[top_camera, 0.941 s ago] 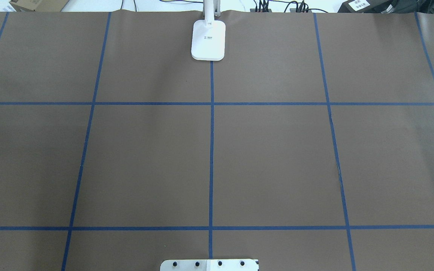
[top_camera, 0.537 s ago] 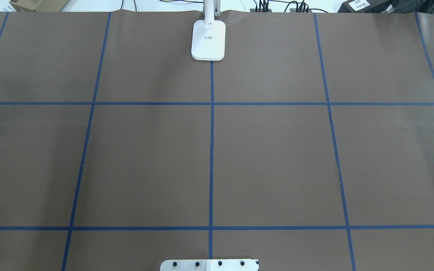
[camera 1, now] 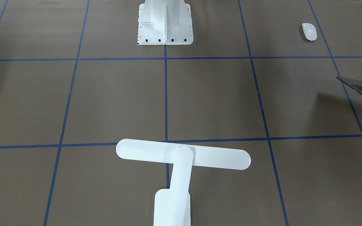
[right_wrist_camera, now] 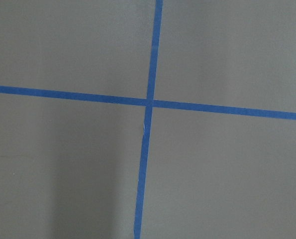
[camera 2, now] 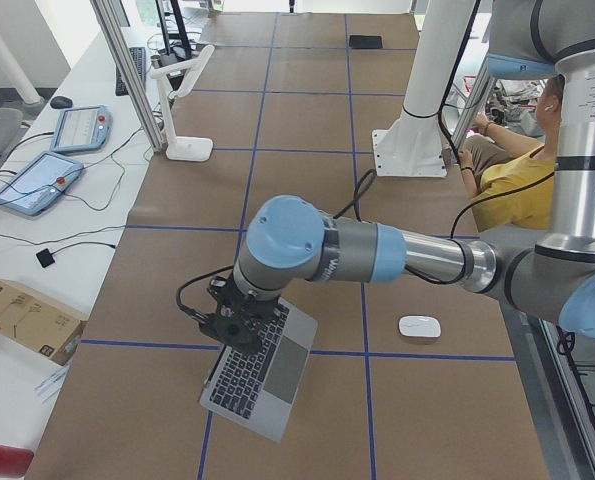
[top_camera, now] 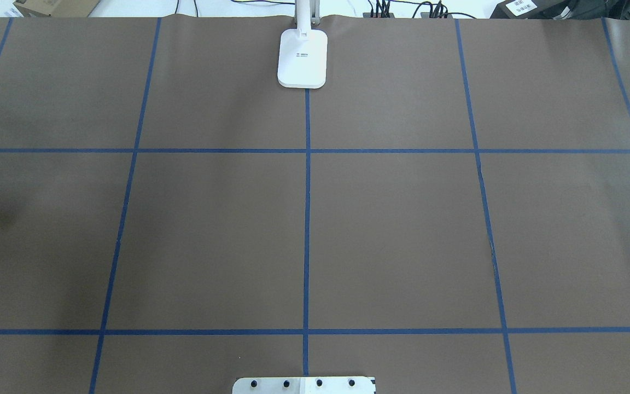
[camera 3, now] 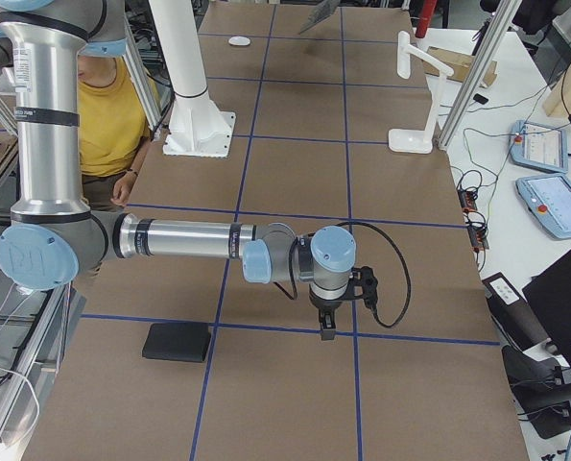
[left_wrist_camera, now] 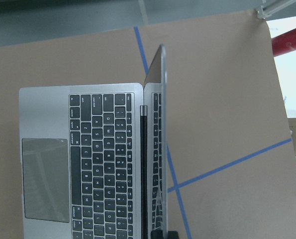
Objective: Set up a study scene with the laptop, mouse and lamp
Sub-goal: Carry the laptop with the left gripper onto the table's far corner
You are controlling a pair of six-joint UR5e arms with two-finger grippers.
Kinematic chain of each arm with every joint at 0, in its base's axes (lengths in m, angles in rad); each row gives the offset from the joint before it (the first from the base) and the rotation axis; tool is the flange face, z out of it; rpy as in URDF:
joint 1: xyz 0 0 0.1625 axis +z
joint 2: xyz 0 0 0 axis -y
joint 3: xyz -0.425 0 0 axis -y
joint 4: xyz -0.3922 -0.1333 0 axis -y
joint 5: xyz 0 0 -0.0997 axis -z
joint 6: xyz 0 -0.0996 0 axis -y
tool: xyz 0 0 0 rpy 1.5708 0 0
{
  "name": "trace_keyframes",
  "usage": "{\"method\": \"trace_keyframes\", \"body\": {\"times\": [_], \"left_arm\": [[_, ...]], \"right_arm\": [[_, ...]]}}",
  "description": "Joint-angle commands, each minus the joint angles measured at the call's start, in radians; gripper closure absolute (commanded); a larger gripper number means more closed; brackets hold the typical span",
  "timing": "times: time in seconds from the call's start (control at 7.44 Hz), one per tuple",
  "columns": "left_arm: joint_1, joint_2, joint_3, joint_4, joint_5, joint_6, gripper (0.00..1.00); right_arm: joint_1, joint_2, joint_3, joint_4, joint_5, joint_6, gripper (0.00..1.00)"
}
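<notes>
The left jaws sit at the top edge of the open lid of the laptop [left_wrist_camera: 83,159]. In the left wrist view their dark fingertips [left_wrist_camera: 157,234] just show on either side of that thin edge, clamped on it. The lid stands roughly upright over the black keys and trackpad. The left arm [camera 2: 377,250] holds it high above the table [top_camera: 402,230]. The laptop hangs in the air at the table's end on the robot's left, its corner over a blue tape line. The mouse [camera 2: 419,326] lies near it, on the robot's side, not touching.

The right jaws point down just above a tape crossing at the opposite end; whether they are apart or together cannot be told. A black mat [camera 3: 177,342] lies flat near them.

The lamp [camera 1: 181,155] stands at the table's far edge, on the centre line, opposite the white pedestal [camera 1: 165,25].
</notes>
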Motion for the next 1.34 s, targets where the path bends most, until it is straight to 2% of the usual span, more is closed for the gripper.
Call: {"method": "trace_keyframes", "body": {"times": [0.0, 0.67, 0.81, 1.21], "left_arm": [[0.127, -0.118, -0.009, 0.002, -0.001, -0.188, 1.0], [0.409, -0.416, -0.003, 0.005, 0.017, -0.693, 1.0], [0.46, -0.468, -0.006, 0.004, 0.049, -0.798, 1.0], [0.682, -0.594, -0.043, 0.005, 0.239, -1.121, 1.0]], "right_arm": [[0.0, 0.0, -0.001, 0.001, 0.0, 0.0, 0.0], [0.0, 0.0, -0.004, 0.0, 0.0, 0.002, 0.0], [0.0, 0.0, -0.006, 0.0, 0.0, 0.002, 0.0], [0.0, 0.0, -0.013, 0.0, 0.0, 0.002, 0.0]]}}
